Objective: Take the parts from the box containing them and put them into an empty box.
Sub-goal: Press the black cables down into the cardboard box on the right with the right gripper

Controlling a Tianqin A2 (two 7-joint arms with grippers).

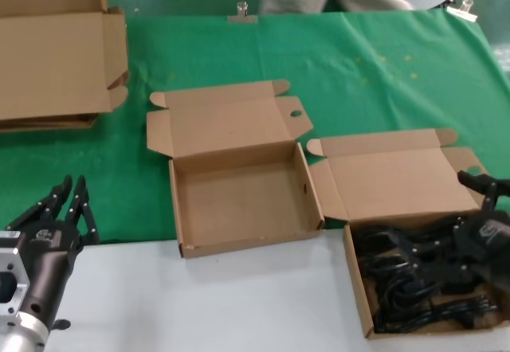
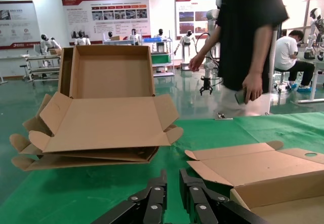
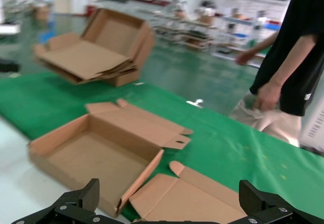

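Since the right gripper (image 1: 484, 209) hangs spread wide over the box of cords (image 1: 362, 288) at the table's front right corner, I'd drop straight down and pinch one chunky plug, not a loose loop, so the black power cords (image 1: 414, 272) don't drag out tangled. The empty box (image 1: 239, 244) sits mid-table. The left gripper (image 1: 68, 201) is parked front-left, fingers nearly together.
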